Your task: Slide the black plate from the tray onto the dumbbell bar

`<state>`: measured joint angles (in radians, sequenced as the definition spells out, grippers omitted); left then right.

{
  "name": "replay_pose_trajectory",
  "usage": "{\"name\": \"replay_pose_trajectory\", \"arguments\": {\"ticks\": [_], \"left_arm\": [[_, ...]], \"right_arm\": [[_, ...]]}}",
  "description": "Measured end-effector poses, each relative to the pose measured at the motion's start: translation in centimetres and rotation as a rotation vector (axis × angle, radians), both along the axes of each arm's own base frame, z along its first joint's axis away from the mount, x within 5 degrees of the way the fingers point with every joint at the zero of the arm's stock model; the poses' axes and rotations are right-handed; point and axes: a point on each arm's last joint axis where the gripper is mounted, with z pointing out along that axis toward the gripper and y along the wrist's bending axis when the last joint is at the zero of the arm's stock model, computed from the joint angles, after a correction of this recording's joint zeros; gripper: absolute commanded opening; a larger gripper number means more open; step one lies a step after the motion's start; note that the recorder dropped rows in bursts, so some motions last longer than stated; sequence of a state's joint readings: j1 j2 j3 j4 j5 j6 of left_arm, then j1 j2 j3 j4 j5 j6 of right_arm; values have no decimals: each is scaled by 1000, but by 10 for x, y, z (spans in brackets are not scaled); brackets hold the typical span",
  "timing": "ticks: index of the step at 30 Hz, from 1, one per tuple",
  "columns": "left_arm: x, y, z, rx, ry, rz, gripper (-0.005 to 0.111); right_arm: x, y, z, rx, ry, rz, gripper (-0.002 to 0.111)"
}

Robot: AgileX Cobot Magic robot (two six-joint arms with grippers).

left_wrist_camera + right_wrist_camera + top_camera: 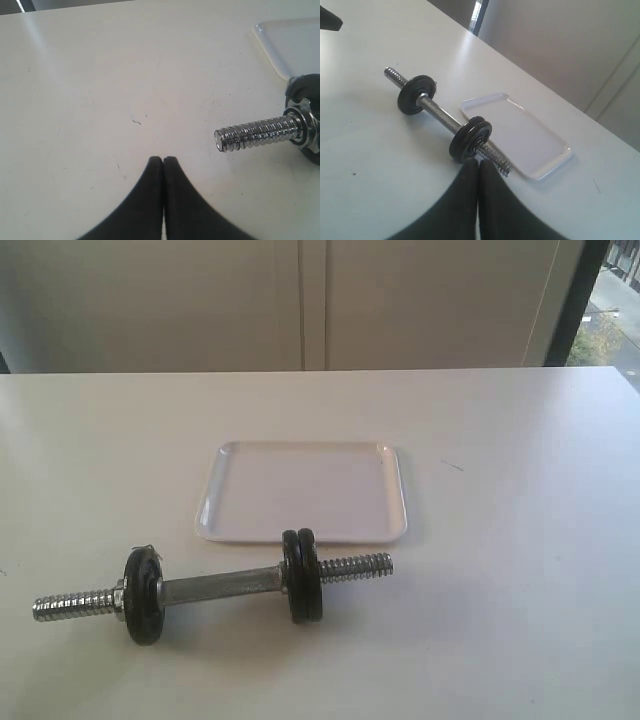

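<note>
The white tray (pixel 300 490) lies bare, with no disc on it. In front of it the chrome dumbbell bar (pixel 220 587) rests on the table. Two black plates (pixel 302 575) sit side by side on the bar's right part, and a single black plate (pixel 143 595) sits near its left end. My left gripper (pixel 163 159) is shut and empty, hovering short of the bar's left threaded end (pixel 255 132). Above the table, my right gripper (pixel 478 161) is shut and empty, well away from the plate pair (pixel 470 139) and the tray (pixel 520 132). Neither gripper shows in the exterior view.
The white table (pixel 520 590) stretches wide around the bar and tray. A pale wall with cabinet doors (pixel 300 300) stands behind its far edge. A window strip (pixel 610 310) is at the back right.
</note>
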<state>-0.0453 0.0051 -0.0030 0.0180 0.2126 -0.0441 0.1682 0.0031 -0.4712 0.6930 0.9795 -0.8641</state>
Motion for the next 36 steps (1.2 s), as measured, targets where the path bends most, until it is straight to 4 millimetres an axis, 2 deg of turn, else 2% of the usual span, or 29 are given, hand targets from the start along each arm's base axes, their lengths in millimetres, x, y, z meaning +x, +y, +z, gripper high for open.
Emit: {"name": "replay_pose_trajectory", "arguments": {"ticks": [16, 19, 23, 25, 27, 36], "left_arm": [[0, 0, 0, 0, 0, 0, 0], [0, 0, 0, 0, 0, 0, 0], [0, 0, 0, 0, 0, 0, 0], [0, 0, 0, 0, 0, 0, 0], [0, 0, 0, 0, 0, 0, 0], [0, 0, 0, 0, -2, 0, 0]], "right_arm": [[9, -2, 1, 79, -27, -69, 0], [16, -6, 3, 229, -4, -157, 0], [30, -20, 5, 503, 41, -378, 0], [38, -28, -2, 603, 64, -480, 0], [45, -32, -14, 625, 81, -544, 0], [64, -38, -81, 433, 171, -674, 0]]}}
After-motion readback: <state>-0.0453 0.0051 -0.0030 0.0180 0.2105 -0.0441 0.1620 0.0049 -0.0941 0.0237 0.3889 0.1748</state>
